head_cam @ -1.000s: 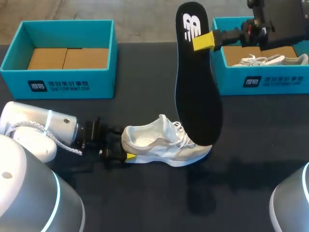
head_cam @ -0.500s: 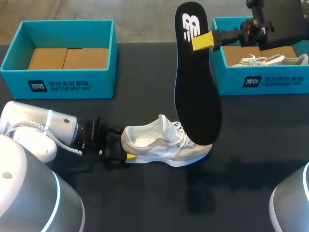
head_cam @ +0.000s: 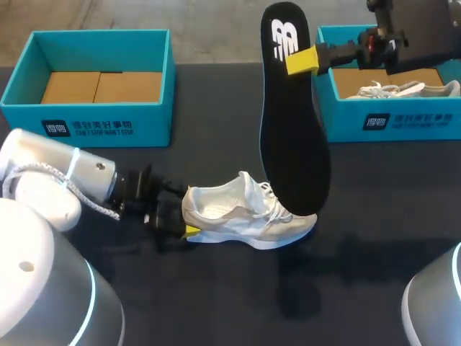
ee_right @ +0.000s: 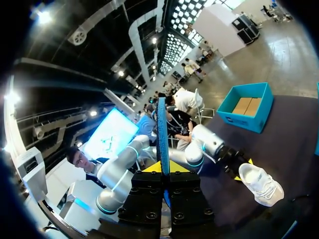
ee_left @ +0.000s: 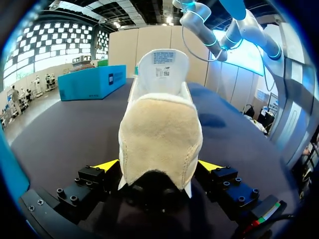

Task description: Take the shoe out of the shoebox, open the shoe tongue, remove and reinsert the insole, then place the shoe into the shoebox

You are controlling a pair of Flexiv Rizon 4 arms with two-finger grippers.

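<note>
- Right gripper, upper centre, pinches the insole; steer its lower end into the shoe opening.
- Left gripper, lower left, clamps the shoe's heel; brace it firmly.

White shoe upright; black insole aloft, vertical.

The dark table is free along its near edge and between the white sneaker and the right edge. The long black insole hangs over the sneaker's toe and blocks the way from above. The left hand occupies the heel side. An open teal cardboard box fills the far left corner and a second teal box the far right, with a gap between them.
</note>
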